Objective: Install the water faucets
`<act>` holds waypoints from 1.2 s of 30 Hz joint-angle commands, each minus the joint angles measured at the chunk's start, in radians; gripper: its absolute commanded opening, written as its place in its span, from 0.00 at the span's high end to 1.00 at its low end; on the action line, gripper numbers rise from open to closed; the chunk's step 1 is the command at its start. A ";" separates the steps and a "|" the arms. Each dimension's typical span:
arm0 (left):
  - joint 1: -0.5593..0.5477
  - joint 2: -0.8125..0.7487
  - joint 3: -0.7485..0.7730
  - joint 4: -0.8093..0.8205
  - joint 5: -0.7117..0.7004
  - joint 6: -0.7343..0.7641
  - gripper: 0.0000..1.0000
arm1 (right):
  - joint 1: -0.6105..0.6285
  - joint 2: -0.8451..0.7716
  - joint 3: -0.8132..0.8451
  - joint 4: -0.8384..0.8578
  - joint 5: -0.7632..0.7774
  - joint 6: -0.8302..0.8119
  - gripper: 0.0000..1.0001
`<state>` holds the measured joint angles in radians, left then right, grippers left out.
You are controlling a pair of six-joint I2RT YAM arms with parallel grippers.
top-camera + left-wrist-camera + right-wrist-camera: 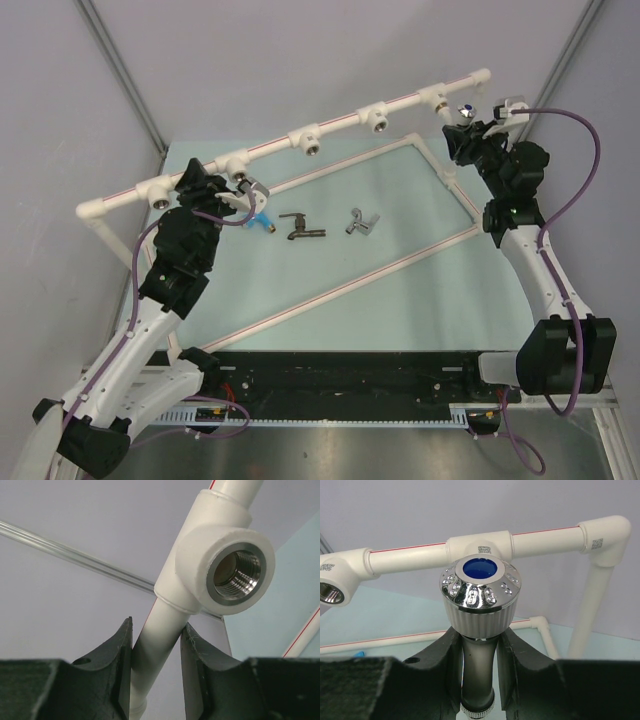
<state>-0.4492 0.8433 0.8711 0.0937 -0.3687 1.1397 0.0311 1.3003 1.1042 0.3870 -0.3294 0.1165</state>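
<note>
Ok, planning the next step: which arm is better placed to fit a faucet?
Right. The right gripper holds a chrome-knobbed faucet near a tee; the left gripper only clamps the pipe.

Glossy chrome faucet [480,595], smooth white plastic pipe [154,640], matt black fingers [112,665].

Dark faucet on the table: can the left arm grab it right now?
Probably not yet. The left gripper is clamped on the white pipe, so it must let go first. After that the dark faucet lies nearby with nothing covering it.
</note>
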 commanded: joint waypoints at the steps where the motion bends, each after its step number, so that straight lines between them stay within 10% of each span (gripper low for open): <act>1: -0.006 -0.036 -0.018 0.009 0.005 -0.213 1.00 | 0.000 0.027 0.063 -0.011 -0.011 -0.035 1.00; 36: -0.003 -0.049 -0.024 0.006 0.028 -0.213 1.00 | -0.014 0.162 0.098 0.015 -0.065 0.896 1.00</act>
<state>-0.4397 0.8429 0.8711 0.1009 -0.3626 1.1130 -0.0071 1.3979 1.1713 0.3946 -0.3424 0.8696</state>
